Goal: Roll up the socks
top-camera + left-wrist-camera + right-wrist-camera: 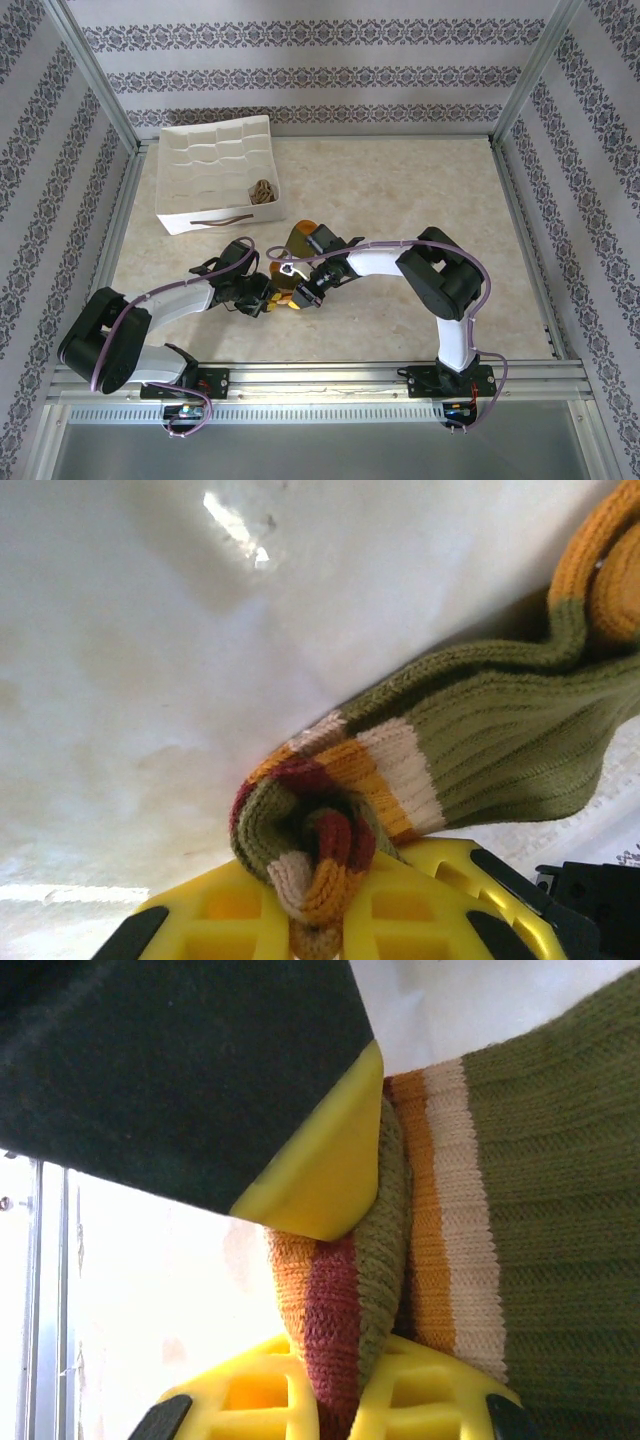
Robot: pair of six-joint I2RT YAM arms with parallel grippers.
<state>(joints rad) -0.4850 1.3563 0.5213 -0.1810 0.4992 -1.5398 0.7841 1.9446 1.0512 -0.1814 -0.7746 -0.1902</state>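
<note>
Two grips noted: the left end effector (320,915) and right end effector (335,1400) each pinch shut on the striped cuff (385,770) of the olive sock (500,740), lying lower-centre of the overhead frame on the bench (400,190), apparently to anchor the roll.

Bright light throws glare on the table (235,525), sock (480,730) sharp.

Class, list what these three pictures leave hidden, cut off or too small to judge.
Top view: left gripper and right gripper cover part of the olive sock.
Left wrist view: its orange end runs off the edge.
Top view: brown item in tray too small to identify.
</note>
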